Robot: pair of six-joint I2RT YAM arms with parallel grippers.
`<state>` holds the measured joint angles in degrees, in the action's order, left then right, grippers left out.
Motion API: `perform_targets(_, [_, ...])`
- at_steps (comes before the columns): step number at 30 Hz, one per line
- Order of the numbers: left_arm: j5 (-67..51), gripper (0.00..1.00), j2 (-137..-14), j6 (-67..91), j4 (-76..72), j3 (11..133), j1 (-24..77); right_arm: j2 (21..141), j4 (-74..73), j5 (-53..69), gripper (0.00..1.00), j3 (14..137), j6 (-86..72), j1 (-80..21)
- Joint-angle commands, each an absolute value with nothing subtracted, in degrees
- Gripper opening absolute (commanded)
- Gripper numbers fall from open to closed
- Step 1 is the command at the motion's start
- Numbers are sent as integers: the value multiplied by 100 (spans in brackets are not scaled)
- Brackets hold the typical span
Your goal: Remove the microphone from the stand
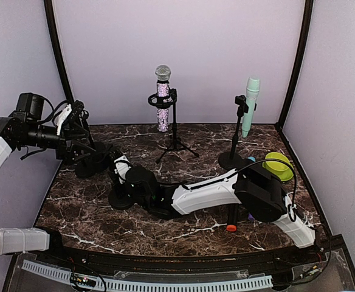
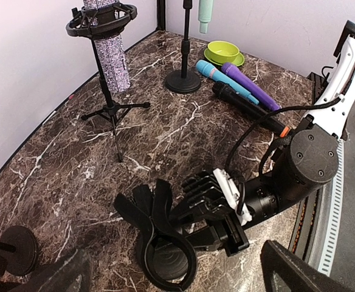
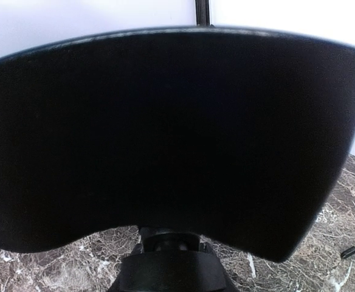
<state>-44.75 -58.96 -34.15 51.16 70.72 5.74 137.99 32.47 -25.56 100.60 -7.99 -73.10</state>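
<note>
Microphone (image 1: 162,97), glitter-cased, upright in tripod stand (image 1: 175,137) at back of tabletop (image 1: 214,228). Likely stiff, light, textured: you take body below ring. Left end effector (image 1: 83,139) wide open, empty; right end effector (image 2: 186,204) mostly closed.

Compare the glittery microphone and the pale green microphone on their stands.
The glittery microphone has a sparkling body and a silver mesh head; the pale green microphone is one plain colour all over. The glittery microphone sits upright inside the ring of a tripod stand; the pale green microphone is clipped to the side of a round-based stand and leans slightly. Both are held with their heads up.
</note>
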Motion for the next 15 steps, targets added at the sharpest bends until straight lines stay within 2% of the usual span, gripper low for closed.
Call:
perform_targets(1, [-4641,99,-5818,-3509,5331,6990,548,13781,3508,-2538,6,10022,-779,-7302])
perform_targets(5, [-4631,99,-5802,-3523,5396,6929,538,13726,3561,-2501,0,9994,-771,-7299])
perform_targets(15, [-5104,97,-5834,-3860,5817,7020,280,13560,3616,-2372,0,9980,-674,-7300])
